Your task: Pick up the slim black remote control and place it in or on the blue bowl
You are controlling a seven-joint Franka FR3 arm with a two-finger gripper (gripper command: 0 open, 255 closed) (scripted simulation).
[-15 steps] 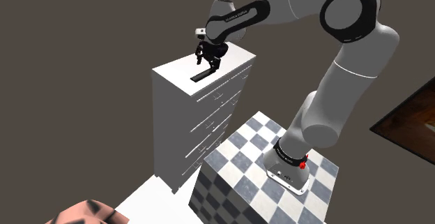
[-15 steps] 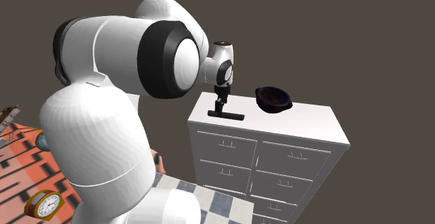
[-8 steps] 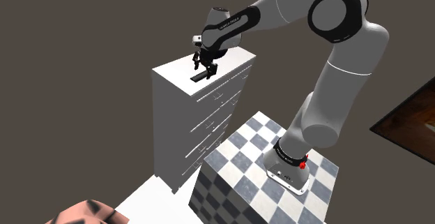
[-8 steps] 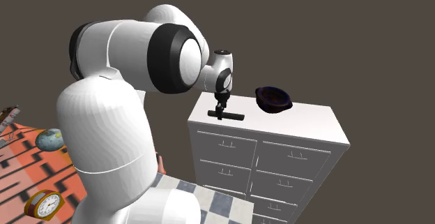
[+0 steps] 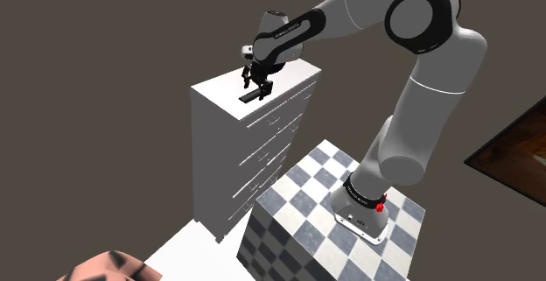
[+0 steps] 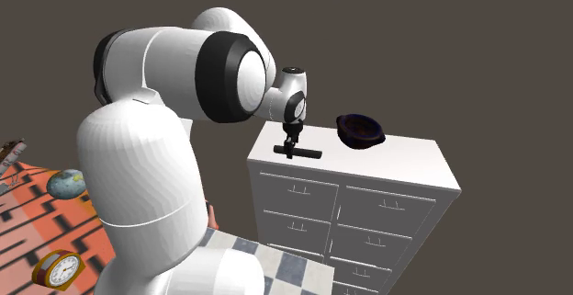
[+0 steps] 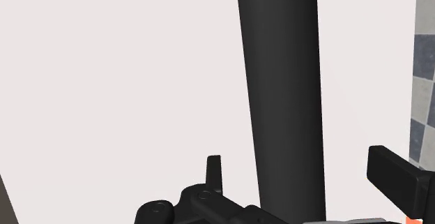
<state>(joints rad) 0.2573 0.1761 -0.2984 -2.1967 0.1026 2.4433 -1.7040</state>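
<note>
A slim black remote lies flat on top of a white chest of drawers. My gripper points down right over the remote's middle. In the second exterior view the gripper reaches down to the remote, and a dark blue bowl sits on the same top, a little to that view's right. In the wrist view the remote runs as a long dark bar between the fingers. The gripper is open, its fingers standing apart from the remote's sides.
The arm's checkered stand stands close beside the chest's drawer fronts. An orange clock and a globe rest on a red patterned surface low at the second exterior view's left. A pink lump lies at the shoulder view's bottom left.
Over the last second the gripper came down toward the remote and the elbow swung forward. Since half a second ago almost nothing has moved.
</note>
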